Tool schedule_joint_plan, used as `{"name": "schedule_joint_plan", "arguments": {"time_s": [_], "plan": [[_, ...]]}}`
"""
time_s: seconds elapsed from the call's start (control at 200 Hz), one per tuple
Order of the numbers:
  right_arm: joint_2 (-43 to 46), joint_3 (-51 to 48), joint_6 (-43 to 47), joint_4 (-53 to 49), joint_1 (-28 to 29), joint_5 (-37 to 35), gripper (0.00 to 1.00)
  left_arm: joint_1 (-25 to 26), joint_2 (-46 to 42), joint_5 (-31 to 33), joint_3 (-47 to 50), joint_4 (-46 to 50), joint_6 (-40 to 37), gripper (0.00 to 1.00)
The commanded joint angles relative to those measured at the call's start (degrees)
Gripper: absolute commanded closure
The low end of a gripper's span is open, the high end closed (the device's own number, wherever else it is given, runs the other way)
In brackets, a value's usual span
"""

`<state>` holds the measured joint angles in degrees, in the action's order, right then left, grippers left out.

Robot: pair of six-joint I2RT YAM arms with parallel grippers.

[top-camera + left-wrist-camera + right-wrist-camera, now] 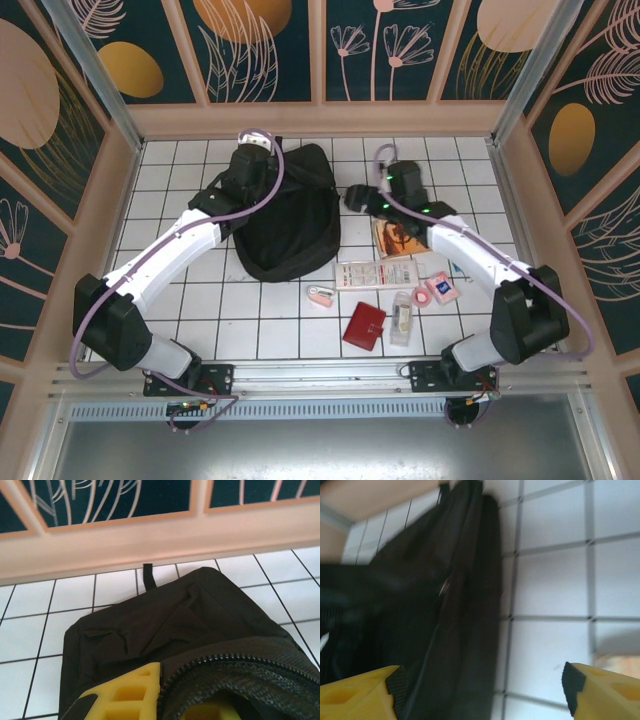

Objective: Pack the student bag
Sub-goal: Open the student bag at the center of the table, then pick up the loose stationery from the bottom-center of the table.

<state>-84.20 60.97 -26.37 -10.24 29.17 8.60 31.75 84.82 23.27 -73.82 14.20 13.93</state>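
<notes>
White tiled table [190, 290], floral panels [265, 45] around. Black backpack [295, 225] lies under the left gripper [167, 700], whose yellow fingers [127, 692] pinch its zippered rim. Empty right gripper [482, 687], jaws spread wide, has the backpack just beside it on its left; red wallet [364, 324] apart, toward the arm bases.

Sees student bag [295, 220] slumped at upper centre, left gripper [254, 180] on its upper-left part, right gripper [350, 198] just beside its right edge (fingertips unclear). Notes red wallet [364, 325] and booklet [378, 273] lower right.
</notes>
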Motion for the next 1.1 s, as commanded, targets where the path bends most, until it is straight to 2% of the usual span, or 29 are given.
{"name": "schedule_joint_plan", "arguments": {"time_s": [0.0, 0.1, 0.28, 0.445, 0.485, 0.575, 0.631, 0.691, 0.801, 0.866, 0.991, 1.091], "plan": [[-3.59, 5.77, -3.42, -7.07, 6.32, -4.36, 0.11, -0.8, -0.02, 5.39, -2.68, -0.41, 7.67, 1.0], [-7.62, 8.32, -5.95, -9.22, 8.67, -5.87, 0.06, -0.83, 0.22, 5.84, -3.34, 0.79, 9.64, 1.0], [-15.68, 15.45, -6.45, -13.13, 10.72, -7.35, 0.08, -0.99, -0.85, 5.83, -3.13, 1.72, 12.92, 1.0], [-18.62, 18.96, -4.01, -15.51, 9.81, -16.06, 0.11, -1.06, 0.11, 2.53, -2.57, 0.83, 10.34, 1.0], [-17.11, 18.42, -3.06, -14.11, 9.54, -16.54, 0.1, -0.99, 0.72, 2.03, -2.66, 0.61, 10.13, 1.0], [-9.32, 12.33, 0.43, -4.83, 9.24, -10.79, 0.07, -1.0, 2.23, 0.43, -2.94, 0.39, 9.58, 1.0], [-4.64, 8.95, 1.34, -1.2, 8.93, -10.38, 0.04, -0.99, 2.79, 0.39, -3.15, 0.2, 9.53, 1.0], [-2.33, 8.24, 1.76, -3.22, 7.71, -10.93, 0.04, -1.08, 3.0, 0.42, -3.15, -0.12, 9.75, 1.0], [-1.4, 6.66, 2.44, -11.03, 6.38, -9.8, 0.1, -1.38, 3.63, 0.81, -4.06, 0.6, 10.51, 1.0], [0.69, 2.9, 3.27, -12.93, 7.98, -8.1, 0.12, -1.67, 4.57, 0.93, -5.41, 1.91, 11.13, 1.0], [6.74, -5.26, 5.22, -13.75, 14.69, -8.61, 0.12, -2.28, 5.54, 1.13, -6.11, 3.52, 12.46, 1.0], [8.96, -10.48, 9.2, -12.18, 19.66, -9.04, 0.19, -3.03, 5.74, -0.13, -3.98, 2.92, 12.77, 1.0]]}}
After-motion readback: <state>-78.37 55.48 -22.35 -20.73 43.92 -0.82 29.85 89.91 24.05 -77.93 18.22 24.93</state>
